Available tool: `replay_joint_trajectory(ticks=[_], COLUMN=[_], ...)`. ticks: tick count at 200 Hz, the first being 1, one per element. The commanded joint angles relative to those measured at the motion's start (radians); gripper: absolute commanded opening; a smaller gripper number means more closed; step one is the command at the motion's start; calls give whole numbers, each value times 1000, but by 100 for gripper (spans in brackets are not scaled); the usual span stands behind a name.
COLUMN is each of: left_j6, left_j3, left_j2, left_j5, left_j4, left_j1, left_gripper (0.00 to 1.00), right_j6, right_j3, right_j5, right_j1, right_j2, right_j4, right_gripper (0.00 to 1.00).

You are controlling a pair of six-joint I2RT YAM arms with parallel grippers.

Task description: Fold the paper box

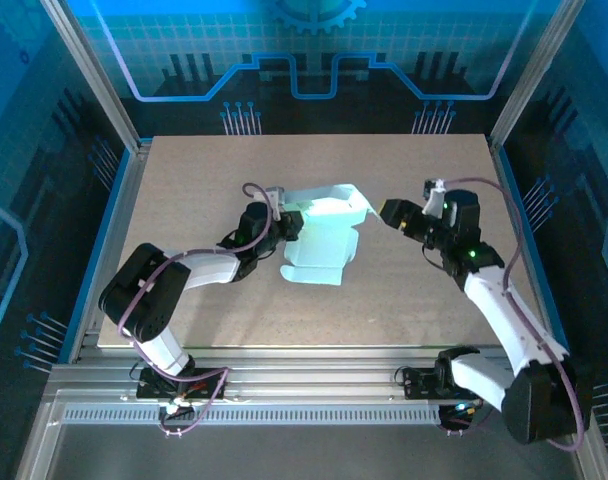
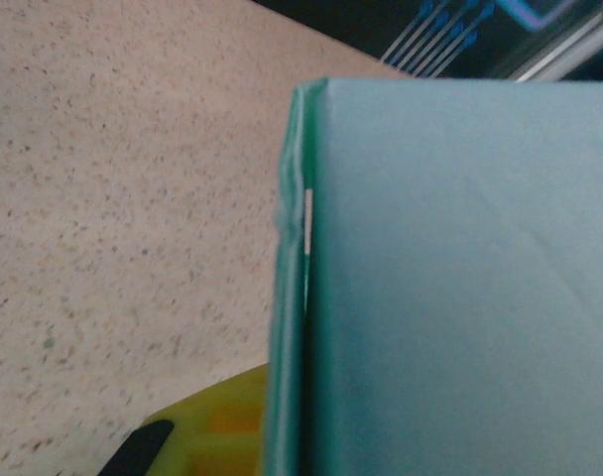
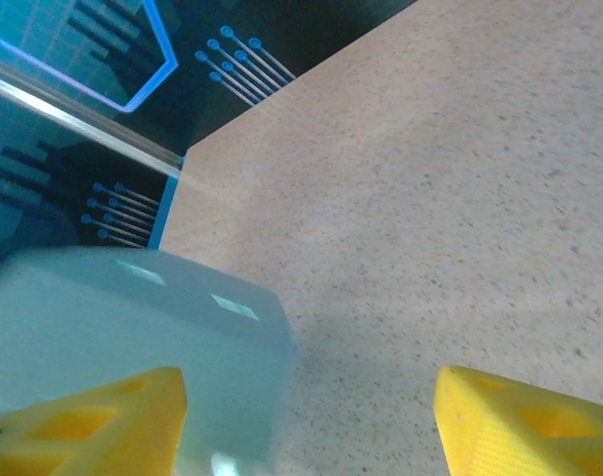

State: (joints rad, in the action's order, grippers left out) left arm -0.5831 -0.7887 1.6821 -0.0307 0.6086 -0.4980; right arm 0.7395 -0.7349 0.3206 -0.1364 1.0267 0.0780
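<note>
The paper box [image 1: 322,232] is pale mint card, partly folded, held up over mid-table with a raised flap at its far side. My left gripper [image 1: 287,229] is shut on the box's left edge. In the left wrist view the card [image 2: 460,288] runs upright past one yellow finger [image 2: 217,421], and the other finger is hidden behind it. My right gripper [image 1: 392,212] stands open just right of the box, apart from it. In the right wrist view its yellow fingers [image 3: 93,426] are spread wide over bare table, with the box [image 3: 143,337] at the left one.
The speckled beige table [image 1: 184,180] has free room on all sides of the box. Aluminium frame rails [image 1: 304,385] run along the near edge, and posts with blue-lit walls [image 1: 84,90] enclose the back and sides.
</note>
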Motion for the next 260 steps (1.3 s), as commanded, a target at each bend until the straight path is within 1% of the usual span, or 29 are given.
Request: replay_joint_trajectory(ticks=[1,13,24,40,61,78,124,156,173,206,247,260], left_j6=[-186,-233,-261,-280,-306,-306,-289,-302,-313,-315,-321,-325], left_j3=[-56,-59,-65,-82,-84,-86,-69,-63,-66,-66,-55,-49], left_j2=[19,23,21,15,18,21,39,57,64,62,48,45], left_j5=[-14,19,46,104,164,185,215,253,272,280,268,258], left_j4=[-39,-12,-4,0,35,42,92,146,162,169,172,173], left_j1=[19,24,26,26,27,27,27,27,27,25,26,25], left_gripper=[0,0,0,0,0,0,0,0,0,0,0,0], right_j6=[84,126,170,235,327,366,372,427,441,427,378,366], right_j3=[87,138,163,178,163,128,30,4,-9,-34,-33,-29], right_j5=[-98,-91,-37,62,205,249,253,268,268,261,220,204], right_j1=[4,10,22,28,21,1,-62,-86,-105,-137,-161,-161], right_j2=[-91,-120,-107,-51,48,100,183,252,282,321,321,311], right_j4=[-68,-112,-164,-286,-508,-594,-609,-688,-701,-649,-562,-538], right_gripper=[68,68,68,67,67,68,67,67,66,59,44,42])
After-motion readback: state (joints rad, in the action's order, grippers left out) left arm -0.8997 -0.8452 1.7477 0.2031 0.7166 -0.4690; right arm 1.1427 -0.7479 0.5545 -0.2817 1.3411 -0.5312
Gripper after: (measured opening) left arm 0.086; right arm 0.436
